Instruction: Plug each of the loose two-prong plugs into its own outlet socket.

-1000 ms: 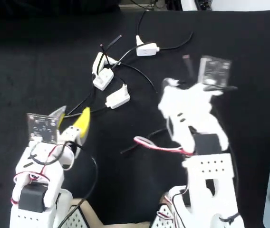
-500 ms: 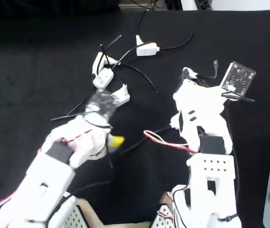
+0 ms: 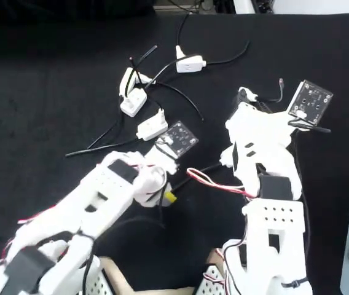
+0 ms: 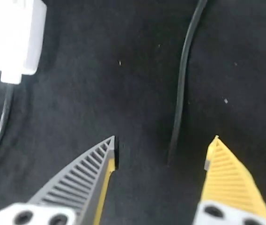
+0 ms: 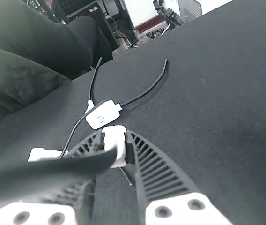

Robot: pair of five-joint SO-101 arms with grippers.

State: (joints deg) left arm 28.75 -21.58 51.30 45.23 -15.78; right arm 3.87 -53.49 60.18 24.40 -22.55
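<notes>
Nearest, on the robots' side of the middle piece [image 3: 152, 128]: left gripper [image 4: 164, 140], fingers spread wide, one gray and one yellow, holding nothing. The loose end of a black cable [image 4: 180, 84] lies on the black cloth [image 3: 51, 74] between the two tips and touches neither. A white block [image 4: 13, 37] with a cord lies beyond the gray finger; which of the pieces it is, cannot tell.

Right of the middle piece, well apart from it: right gripper [image 5: 114, 136], fingers pressed in on a small white plug [image 5: 114, 146], pinching it between the tips.

Beyond the middle piece, slightly left: two white pieces [image 3: 133, 101], close together, with black cords tangled around them.

Farthest out, beyond the middle piece and to its right: far socket [image 3: 190, 63], white. Its slotted face shows in the right wrist view, and black cords run off from it.
</notes>
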